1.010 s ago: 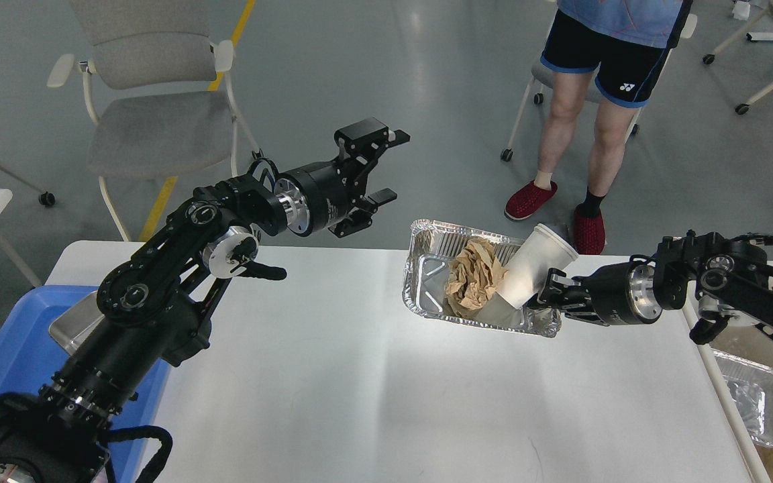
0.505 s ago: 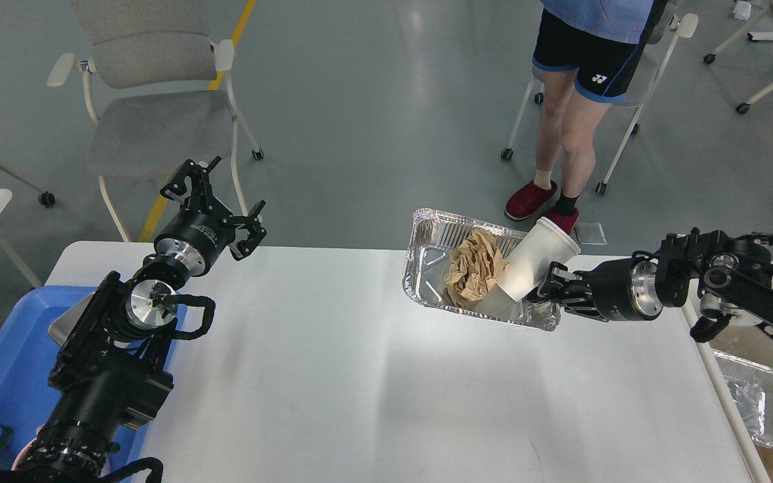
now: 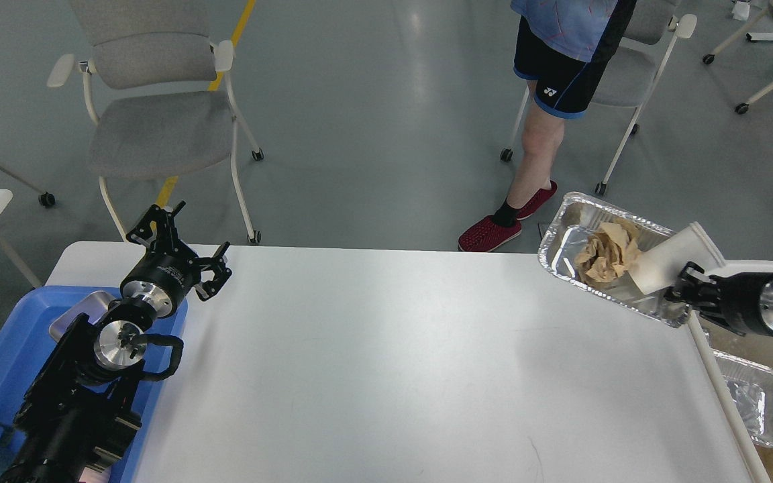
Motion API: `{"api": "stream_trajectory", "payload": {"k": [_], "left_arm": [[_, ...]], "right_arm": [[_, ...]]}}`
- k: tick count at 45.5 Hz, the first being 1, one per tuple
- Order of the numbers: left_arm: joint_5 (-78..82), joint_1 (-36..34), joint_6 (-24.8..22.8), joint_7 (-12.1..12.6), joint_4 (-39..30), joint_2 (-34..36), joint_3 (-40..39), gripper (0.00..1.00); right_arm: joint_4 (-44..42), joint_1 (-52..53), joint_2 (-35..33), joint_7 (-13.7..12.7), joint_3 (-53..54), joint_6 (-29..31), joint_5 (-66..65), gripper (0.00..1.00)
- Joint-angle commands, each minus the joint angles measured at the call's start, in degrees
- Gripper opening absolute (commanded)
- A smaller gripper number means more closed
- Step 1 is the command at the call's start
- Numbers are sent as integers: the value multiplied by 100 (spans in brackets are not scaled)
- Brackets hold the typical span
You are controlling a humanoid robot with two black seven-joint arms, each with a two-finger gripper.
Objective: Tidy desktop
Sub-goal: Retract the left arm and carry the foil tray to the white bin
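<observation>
The desktop [image 3: 386, 362] is a wide white table top with rounded corners. My right gripper [image 3: 678, 298] is shut on the right end rim of a foil tray [image 3: 564, 251] and holds it tilted in the air over the table's far right corner. The tray carries crumpled brown paper [image 3: 604, 251] and a white paper cup [image 3: 672, 258] lying on its side. My left gripper [image 3: 182, 251] is open and empty above the table's far left corner.
A blue plastic tray [image 3: 4, 376] with a metal dish [image 3: 74, 318] lies at the left edge. A second foil tray [image 3: 752, 399] sits low beyond the right edge. A grey chair [image 3: 151, 127] and a standing person [image 3: 547, 134] are behind the table.
My right gripper has carried the foil tray with paper and cup to the right, to above the table's far right corner. My left arm has drawn back left and lowered. The person has stepped left.
</observation>
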Motion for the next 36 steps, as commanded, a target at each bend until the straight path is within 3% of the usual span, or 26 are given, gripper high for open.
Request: {"api": "stream_trajectory", "payload": {"k": [1,24,27,31,36], "left_arm": [[0,75,-9,-29,-4,59,11,96],[8,58,-9,-12,-4,33,72,96],[8,57,-9,-3,-4,33,73,96],[8,57,0,14,-4,33,73,96],[8,66,0,32,-4,33,73,97]], "right_arm": [[-534,-531,-167,-28,506,-226,44,0],[-2802,-1261,16,16,1051,-357,70,0],[-3100,-1270,227,16,1051,-603,70,16],[-3540,-1253,570,16,1043,-972,70,60],[-4006,-1200,930,16,1043,-1341,79,100]]}}
